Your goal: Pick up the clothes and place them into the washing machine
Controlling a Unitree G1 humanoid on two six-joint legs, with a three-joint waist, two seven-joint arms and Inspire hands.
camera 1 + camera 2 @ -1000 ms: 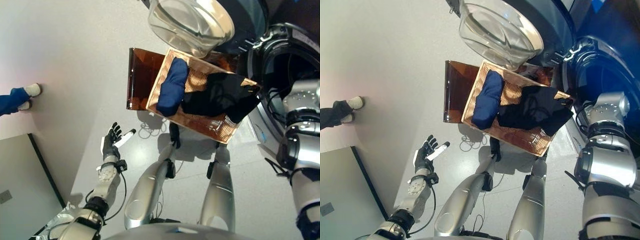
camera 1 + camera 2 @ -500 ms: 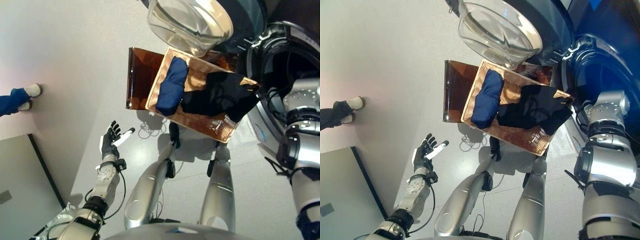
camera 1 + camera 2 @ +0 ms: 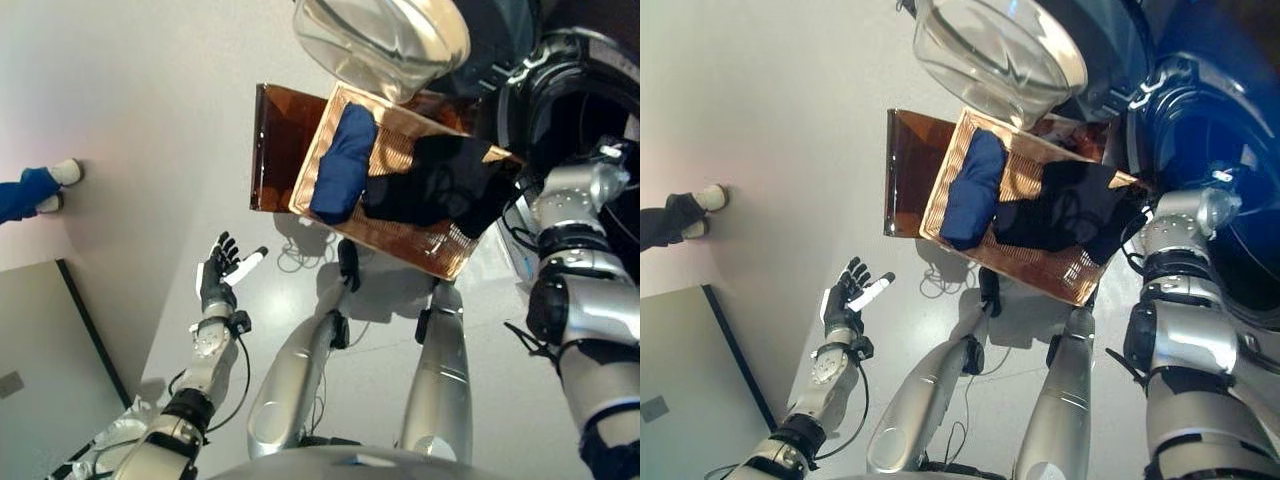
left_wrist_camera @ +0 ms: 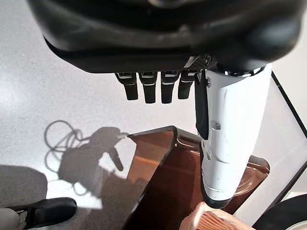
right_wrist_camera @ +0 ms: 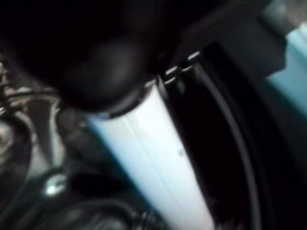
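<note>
From the eye views I see the clothes lying in the basket at twelve o'clock, beside the washing machine. Left wrist view: my left hand hangs empty, fingers spread wide. Right wrist view: right hand inside the drum; I cannot tell its fingers. Pulling back, the arm might snag the door rim.

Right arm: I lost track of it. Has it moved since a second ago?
Yes. The right arm has swung toward the black clothes in the basket, judged against the washing machine.
</note>
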